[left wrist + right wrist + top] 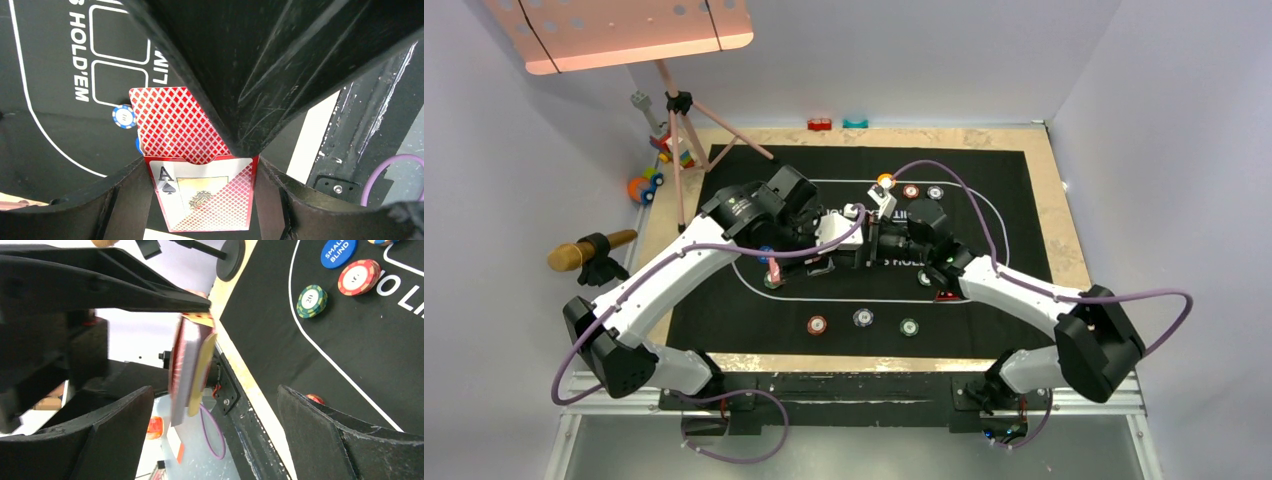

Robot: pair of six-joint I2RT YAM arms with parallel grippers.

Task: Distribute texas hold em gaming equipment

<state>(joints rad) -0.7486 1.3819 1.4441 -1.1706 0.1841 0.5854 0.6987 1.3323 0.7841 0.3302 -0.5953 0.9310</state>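
A red card box [220, 200] with an ace of spades on its face is clamped between my left gripper's [202, 197] jaws, and red-backed playing cards [170, 125] stick out of its top. My right gripper [215, 435] stands open around that pack [185, 370], seen edge-on nearer its left finger, without touching it. Both grippers meet above the middle of the black mat [1024, 200], left gripper [839, 232] facing right gripper [879, 235]. Poker chips lie near [862, 318] and far [911, 191]. A blue button [338, 252], red chip [358, 276] and green chip [312, 300] lie together.
A tripod stand [679, 105] with a pink tray rises at the back left, with colourful toys [646, 185] beside it. Red [820, 124] and teal [855, 123] blocks sit at the far edge. A brown-headed microphone [589, 252] lies off the left edge.
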